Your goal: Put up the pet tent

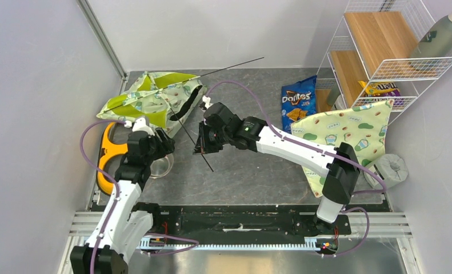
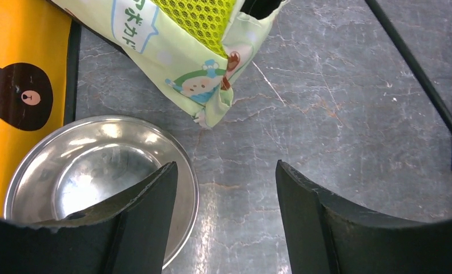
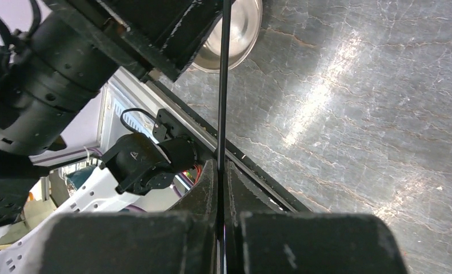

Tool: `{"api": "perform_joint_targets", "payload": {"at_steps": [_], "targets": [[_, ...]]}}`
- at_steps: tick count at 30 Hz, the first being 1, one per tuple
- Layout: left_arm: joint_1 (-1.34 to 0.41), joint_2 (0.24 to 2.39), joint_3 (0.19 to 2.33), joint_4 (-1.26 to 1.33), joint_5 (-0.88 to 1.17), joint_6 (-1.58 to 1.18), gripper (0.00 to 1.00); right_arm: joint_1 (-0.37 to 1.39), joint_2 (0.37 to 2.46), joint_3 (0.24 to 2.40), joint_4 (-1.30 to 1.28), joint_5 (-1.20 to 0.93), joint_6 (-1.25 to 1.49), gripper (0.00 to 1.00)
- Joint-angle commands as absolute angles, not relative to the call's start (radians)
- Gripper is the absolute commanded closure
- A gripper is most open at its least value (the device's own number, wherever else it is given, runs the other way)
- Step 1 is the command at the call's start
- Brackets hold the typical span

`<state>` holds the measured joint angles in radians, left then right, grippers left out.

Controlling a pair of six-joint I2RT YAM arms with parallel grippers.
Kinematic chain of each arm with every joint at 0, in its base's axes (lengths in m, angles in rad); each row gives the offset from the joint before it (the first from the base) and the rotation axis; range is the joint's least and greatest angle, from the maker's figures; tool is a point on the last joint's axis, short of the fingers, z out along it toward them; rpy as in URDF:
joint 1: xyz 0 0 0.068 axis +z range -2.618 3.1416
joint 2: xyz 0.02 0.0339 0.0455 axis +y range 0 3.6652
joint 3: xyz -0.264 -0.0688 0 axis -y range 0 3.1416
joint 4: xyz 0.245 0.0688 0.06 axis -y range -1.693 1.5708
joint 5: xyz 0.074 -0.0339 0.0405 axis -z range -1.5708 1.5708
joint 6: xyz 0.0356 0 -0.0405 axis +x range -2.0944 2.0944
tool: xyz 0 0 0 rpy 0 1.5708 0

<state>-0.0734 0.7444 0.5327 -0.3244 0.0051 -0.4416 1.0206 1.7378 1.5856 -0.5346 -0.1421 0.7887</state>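
Jaws of right gripper (image 3: 220, 174) clenched on thin black pole (image 1: 184, 128) | pole's long axis slants from pincer up-left, its far end in collapsed pet tent (image 1: 152, 97) at far-left of table (image 1: 258, 165) | left gripper (image 2: 226, 214) spread, empty, above steel bowl (image 2: 92, 165), nearer tent fabric

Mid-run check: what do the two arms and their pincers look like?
The left arm and right arm have white links, black joints and a looping purple cable each. A small green light glows near the right wrist. The left pincer and right pincer each have two matte black fingers; the left's edges look chipped.
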Motion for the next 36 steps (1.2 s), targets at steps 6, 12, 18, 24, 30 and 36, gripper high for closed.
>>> {"api": "perform_joint_targets", "payload": {"at_steps": [6, 12, 18, 24, 30, 36], "targets": [[-0.075, 0.834, 0.426, 0.060, -0.122, -0.386, 0.41, 1.003, 1.732, 1.640, -0.445, -0.172, 0.875, 1.00], [-0.097, 0.925, 0.416, 0.161, -0.109, -0.337, 0.52, 0.983, 1.742, 1.678, -0.435, -0.204, 0.934, 1.00], [-0.113, 0.942, 0.380, 0.266, -0.103, -0.289, 0.47, 0.975, 1.756, 1.711, -0.430, -0.232, 0.978, 1.00], [-0.119, 1.014, 0.396, 0.319, -0.134, -0.274, 0.48, 0.973, 1.759, 1.721, -0.414, -0.246, 0.997, 1.00], [-0.121, 1.050, 0.433, 0.328, -0.182, -0.245, 0.70, 0.970, 1.763, 1.724, -0.408, -0.247, 1.001, 1.00], [-0.121, 1.029, 0.458, 0.315, -0.155, -0.209, 0.98, 0.965, 1.764, 1.714, -0.373, -0.235, 1.007, 1.00]]}}
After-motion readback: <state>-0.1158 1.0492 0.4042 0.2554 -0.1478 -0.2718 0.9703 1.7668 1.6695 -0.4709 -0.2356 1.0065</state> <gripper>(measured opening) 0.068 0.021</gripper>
